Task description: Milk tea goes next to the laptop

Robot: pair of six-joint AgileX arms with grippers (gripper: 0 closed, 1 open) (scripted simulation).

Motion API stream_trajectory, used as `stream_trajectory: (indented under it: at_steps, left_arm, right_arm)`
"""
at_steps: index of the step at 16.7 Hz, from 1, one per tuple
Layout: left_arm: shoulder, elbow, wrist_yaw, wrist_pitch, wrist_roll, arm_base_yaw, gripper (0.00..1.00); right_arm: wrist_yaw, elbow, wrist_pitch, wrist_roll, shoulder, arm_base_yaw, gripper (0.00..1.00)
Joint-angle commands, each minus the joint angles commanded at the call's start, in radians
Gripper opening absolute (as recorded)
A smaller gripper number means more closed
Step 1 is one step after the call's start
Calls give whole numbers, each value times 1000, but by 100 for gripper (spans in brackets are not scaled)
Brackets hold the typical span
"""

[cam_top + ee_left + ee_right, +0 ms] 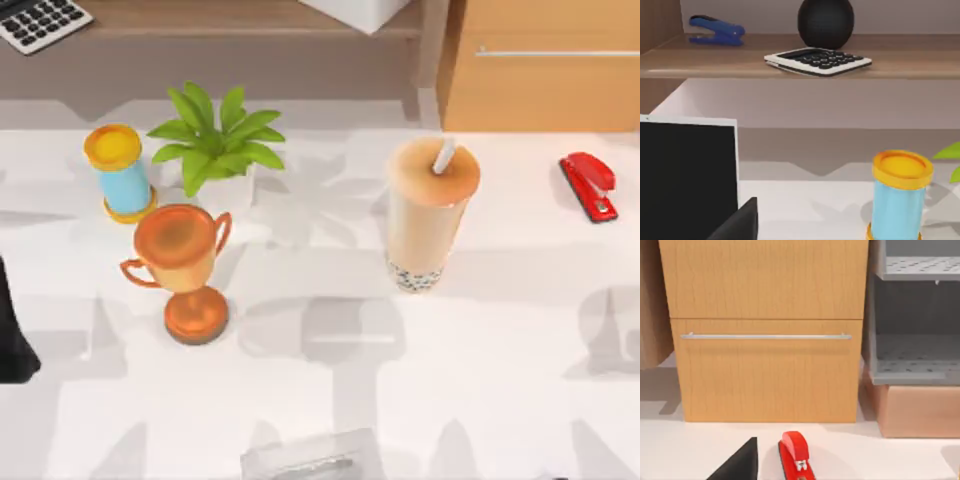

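The milk tea (430,215) is a tall clear cup of beige drink with dark pearls at the bottom, a peach-tan lid and a white straw. It stands upright right of the table's middle, with nothing holding it. The laptop (687,180) shows its black screen with a pale frame in the left wrist view, and my left gripper's dark edge (12,335) lies at the table's left side. A dark corner of my left gripper (737,222) shows low in the left wrist view. In the right wrist view, a like corner of my right gripper (737,462) is near the red stapler (796,455).
An orange trophy cup (180,265), a blue cylinder with yellow ends (120,172) and a small green plant (215,135) crowd the back left. The red stapler (590,185) lies far right. A wooden drawer unit (545,65) and a shelf with a calculator (40,20) stand behind. A pale grey object (310,458) sits at the front edge.
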Motion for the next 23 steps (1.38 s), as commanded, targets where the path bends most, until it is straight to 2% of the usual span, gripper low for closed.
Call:
stream_trajectory:
  at_steps: [4, 8, 23]
  left_arm:
    - [22, 6, -9, 10, 1, -12, 100]
    - [184, 54, -82, 83, 7, -97, 100]
    - [1109, 461, -574, 653, 10, -594, 100]
  right_arm:
    - [0, 0, 0, 0, 0, 0, 100]
    - [0, 0, 0, 0, 0, 0, 100]
    - [0, 0, 0, 0, 0, 0, 100]
